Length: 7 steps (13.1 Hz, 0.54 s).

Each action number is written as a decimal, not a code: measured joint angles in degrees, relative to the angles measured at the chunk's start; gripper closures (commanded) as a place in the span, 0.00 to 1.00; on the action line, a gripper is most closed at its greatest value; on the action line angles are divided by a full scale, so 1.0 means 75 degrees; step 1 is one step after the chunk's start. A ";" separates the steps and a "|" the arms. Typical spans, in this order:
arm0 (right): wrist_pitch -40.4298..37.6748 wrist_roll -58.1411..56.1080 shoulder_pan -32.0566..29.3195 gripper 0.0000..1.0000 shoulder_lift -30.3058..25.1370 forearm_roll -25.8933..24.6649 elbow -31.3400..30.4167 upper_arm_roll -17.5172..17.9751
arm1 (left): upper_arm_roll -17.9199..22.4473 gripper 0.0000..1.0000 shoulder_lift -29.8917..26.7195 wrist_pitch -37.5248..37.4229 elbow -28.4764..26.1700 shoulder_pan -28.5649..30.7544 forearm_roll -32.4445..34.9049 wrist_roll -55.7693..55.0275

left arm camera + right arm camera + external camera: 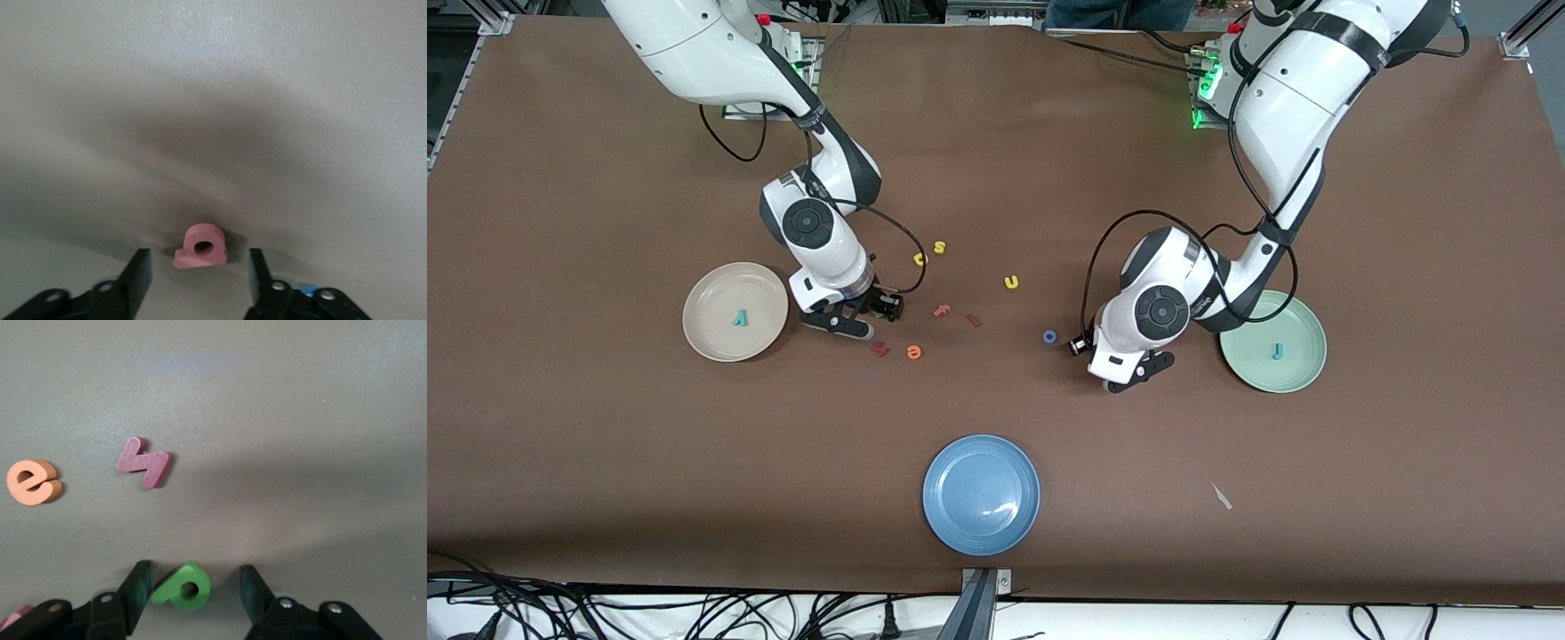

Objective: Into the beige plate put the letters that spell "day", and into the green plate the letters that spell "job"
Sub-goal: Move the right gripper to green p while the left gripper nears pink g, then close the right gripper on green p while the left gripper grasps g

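The beige plate (710, 289) holds the teal y (739, 317). The green plate (1303, 331) holds the teal j (1278, 352). My right gripper (880, 308) (195, 577) is down at the table, open, with the green a (183, 587) between its fingers; one finger is close to the letter's tail. My left gripper (1080, 345) (199, 265) is also low and open, with the pink b (200, 247) lying between its fingertips, untouched. The blue o (1049, 337) lies just beside the left gripper. The yellow d (920, 260) lies farther from the camera than the right gripper.
Loose letters lie mid-table: a yellow s (939, 247), a yellow u (1011, 283), a pink f (941, 310), a red letter (973, 320), an orange e (913, 353) (32, 482) and a dark red letter (880, 349) (145, 462). A blue plate (981, 494) sits nearest the camera.
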 measured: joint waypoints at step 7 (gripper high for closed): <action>0.0026 0.0288 0.0091 0.48 -0.0001 -0.0001 0.0007 0.0001 | 0.0036 0.83 0.0117 -0.0010 0.0180 -0.0001 0.0000 -0.0003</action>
